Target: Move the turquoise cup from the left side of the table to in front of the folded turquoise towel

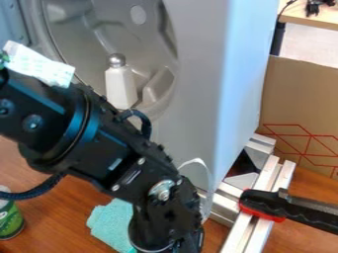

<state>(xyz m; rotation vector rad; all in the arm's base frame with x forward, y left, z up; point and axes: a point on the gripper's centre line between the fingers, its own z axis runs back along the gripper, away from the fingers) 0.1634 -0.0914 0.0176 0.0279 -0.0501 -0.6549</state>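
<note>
My black gripper (166, 231) hangs at the bottom edge of the view, its lower end cut off by the edge. Whether it holds something cannot be seen. A teal cloth (113, 225) lies on the wooden table just left of it, partly behind the arm. Higher up, a white shaker (121, 85) with a rounded silver top stands upright inside the grey drum-like hollow of a machine, well above the gripper. A green can (9, 217) with a pale top stands at the lower left, cut off by the view's edge.
The machine's tall grey panel (198, 84) rises behind the arm. Metal rails (254, 222) and a black-and-red clamp (284, 206) stand to the gripper's right. Behind them is a cardboard sheet (300, 99) with red lines. A cable loops along the arm at left.
</note>
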